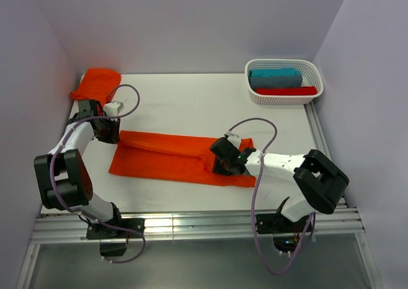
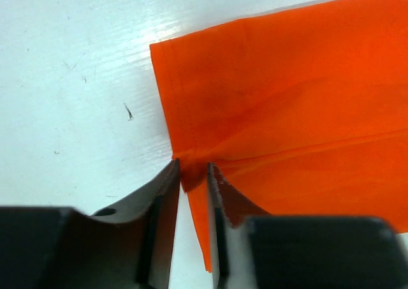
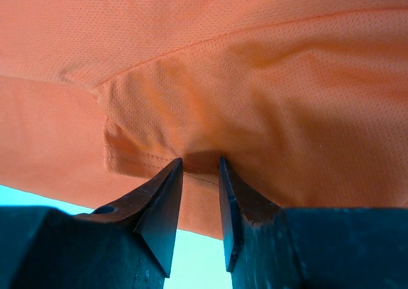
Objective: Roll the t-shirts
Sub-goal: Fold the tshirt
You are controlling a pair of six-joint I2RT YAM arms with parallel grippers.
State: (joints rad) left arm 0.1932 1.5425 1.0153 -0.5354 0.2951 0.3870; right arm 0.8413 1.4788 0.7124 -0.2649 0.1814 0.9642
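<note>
A bright orange thin-fabric t-shirt (image 1: 166, 156), folded into 1 long strip, is laid across the middle of the white table (image 1: 191, 104). Its left-end edge is pinched by the left gripper (image 2: 194, 168), and a raised fold near the right end is between the right gripper's open fingers. For a tight roll, the strip is best kept taut and both edges level while 1 end is turned over.

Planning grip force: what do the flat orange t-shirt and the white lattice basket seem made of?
The flat orange t-shirt: thin matte knit, probably synthetic mesh; fine pinholes show close up. The white lattice basket: likely moulded plastic, smooth, rigid open grid.
</note>
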